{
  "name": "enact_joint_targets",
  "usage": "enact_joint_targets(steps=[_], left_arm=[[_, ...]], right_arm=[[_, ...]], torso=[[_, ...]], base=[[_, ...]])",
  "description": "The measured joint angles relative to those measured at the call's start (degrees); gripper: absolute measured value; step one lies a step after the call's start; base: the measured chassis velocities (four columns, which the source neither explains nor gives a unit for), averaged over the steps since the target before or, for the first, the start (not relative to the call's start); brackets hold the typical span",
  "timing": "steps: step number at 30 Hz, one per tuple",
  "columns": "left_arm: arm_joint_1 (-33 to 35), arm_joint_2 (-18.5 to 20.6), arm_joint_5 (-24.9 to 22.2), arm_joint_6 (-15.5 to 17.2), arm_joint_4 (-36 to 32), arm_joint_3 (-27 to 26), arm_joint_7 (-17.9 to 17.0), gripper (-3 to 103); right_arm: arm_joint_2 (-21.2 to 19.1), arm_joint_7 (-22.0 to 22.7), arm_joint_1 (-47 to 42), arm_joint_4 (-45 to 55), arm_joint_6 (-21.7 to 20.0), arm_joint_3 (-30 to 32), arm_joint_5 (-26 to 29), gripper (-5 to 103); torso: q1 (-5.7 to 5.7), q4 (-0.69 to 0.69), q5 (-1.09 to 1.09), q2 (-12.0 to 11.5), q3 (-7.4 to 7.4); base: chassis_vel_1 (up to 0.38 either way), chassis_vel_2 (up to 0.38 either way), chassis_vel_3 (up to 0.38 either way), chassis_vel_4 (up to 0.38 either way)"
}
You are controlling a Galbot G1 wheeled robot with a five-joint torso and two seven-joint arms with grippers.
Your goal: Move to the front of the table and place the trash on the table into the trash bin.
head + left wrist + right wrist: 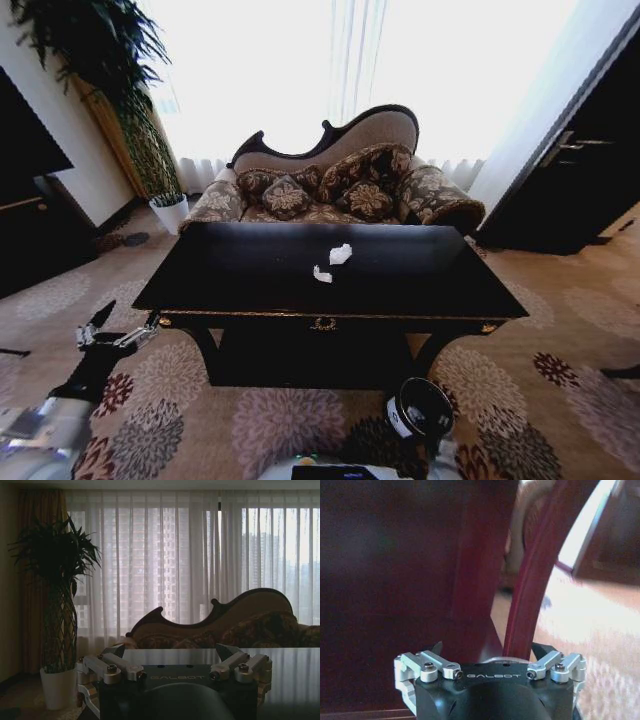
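Centrally in the head view, the table [420,285] is seen as a glossy black slab with gold trim along its front edge. Two paper wads are found on its top, close together near the middle: the larger wad [341,254] toward the sofa [330,180], the smaller wad [322,274] just below it in the frame. The bin [420,410] is placed on the patterned carpet [200,420] at the lower right of centre, before the table's right front leg, its white label turned to the left.

At the lower left of the head view, the left gripper [107,330] is held above the carpet, just off the table's left front corner, with its jaws spread. In the left wrist view its fingers [116,666] are seen parted, the tabletop, sofa, curtains and a potted plant [57,605] beyond them.

In the right wrist view, the right gripper [488,652] is shown low beside a curved table leg [530,595], jaws spread, with a pale rim between them; whether anything is touched cannot be told.
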Motion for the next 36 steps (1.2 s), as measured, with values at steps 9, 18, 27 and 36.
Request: enact_joint_targets(steps=[9, 18, 27, 36], left_arm=[[0.0, 0.0, 0.0, 0.0, 0.0, 0.0, 0.0, 100], [0.0, 0.0, 0.0, 0.0, 0.0, 0.0, 0.0, 100], [0.0, 0.0, 0.0, 0.0, 0.0, 0.0, 0.0, 100], [0.0, 0.0, 0.0, 0.0, 0.0, 0.0, 0.0, 100]], right_arm=[[5.05, 0.39, -14.58, 16.67, 3.19, 2.09, 2.14, 100], [11.54, 4.88, -24.08, 28.57, 6.18, 3.78, -1.19, 100], [13.05, 6.05, -29.94, 39.67, 7.73, 6.82, -1.46, 100], [12.67, 7.27, -34.34, 49.78, 7.31, 8.95, -1.68, 100]], torso=[[0.0, -0.01, -0.01, 0.0, 0.0], [0.0, -0.01, 0.01, 0.0, 0.0], [0.0, 0.0, 0.0, 0.0, 0.01], [0.0, -0.01, 0.01, 0.0, 0.01]], base=[[0.0, 0.0, 0.0, 0.0], [0.0, 0.0, 0.0, 0.0], [0.0, 0.0, 0.0, 0.0], [0.0, 0.0, 0.0, 0.0]])
